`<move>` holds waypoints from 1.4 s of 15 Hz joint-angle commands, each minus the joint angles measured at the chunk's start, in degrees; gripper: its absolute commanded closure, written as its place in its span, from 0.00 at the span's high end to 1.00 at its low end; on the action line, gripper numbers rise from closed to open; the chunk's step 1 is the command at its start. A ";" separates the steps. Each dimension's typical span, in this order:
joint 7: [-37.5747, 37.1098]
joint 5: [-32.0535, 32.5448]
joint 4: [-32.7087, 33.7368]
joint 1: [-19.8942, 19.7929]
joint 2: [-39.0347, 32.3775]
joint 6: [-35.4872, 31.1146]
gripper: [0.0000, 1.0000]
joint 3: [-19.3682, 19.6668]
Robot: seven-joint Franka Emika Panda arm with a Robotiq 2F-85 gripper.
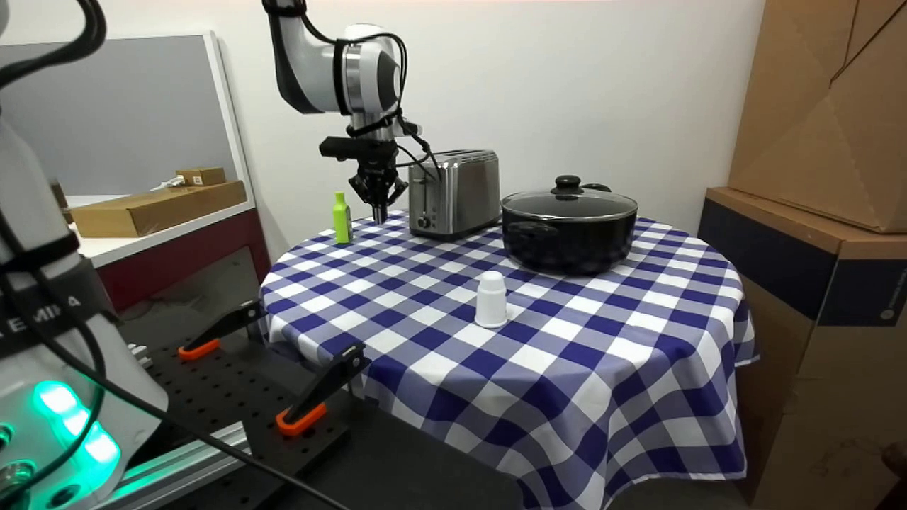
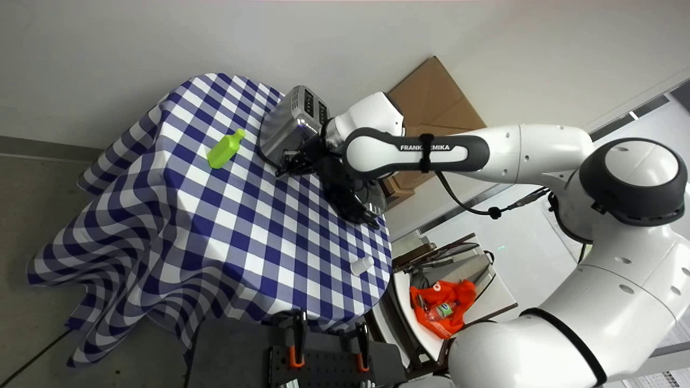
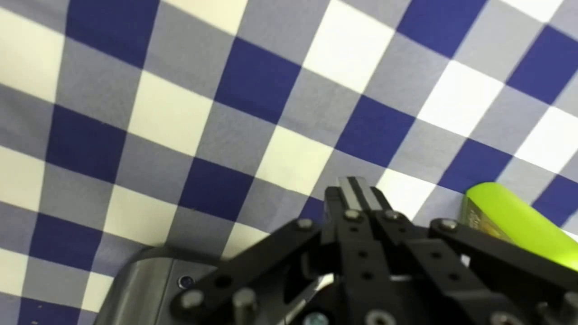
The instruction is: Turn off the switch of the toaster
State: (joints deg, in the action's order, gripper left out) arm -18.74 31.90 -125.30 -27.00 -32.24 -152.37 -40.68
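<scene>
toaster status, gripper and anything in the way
Gripper shut, holding nothing. Toaster upright beside it, on or off unclear. Lime-green bottle on gripper's other side, not between.

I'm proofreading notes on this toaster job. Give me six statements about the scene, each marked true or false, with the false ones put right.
1. The green bottle lies on its side. False: it stands upright.
2. The toaster stands on the checked tablecloth. True.
3. The hand is shut with nothing gripped. True.
4. The black pot is uncovered. False: a glass lid covers the black pot.
5. The white container sits on the toaster. False: the white container stands on the tablecloth.
6. In the wrist view, the hand shows between the toaster and the green bottle. True.
</scene>
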 commanded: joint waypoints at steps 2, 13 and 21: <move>3.56 -20.41 -5.55 -18.24 10.20 10.95 0.00 -17.32; 2.03 -46.77 -5.36 -58.37 30.37 27.63 0.00 -52.82; -2.75 -40.17 -6.10 -64.91 26.04 26.22 0.15 -60.27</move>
State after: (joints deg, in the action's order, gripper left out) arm -21.53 -8.23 -131.40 -91.95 -6.24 -126.16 -101.01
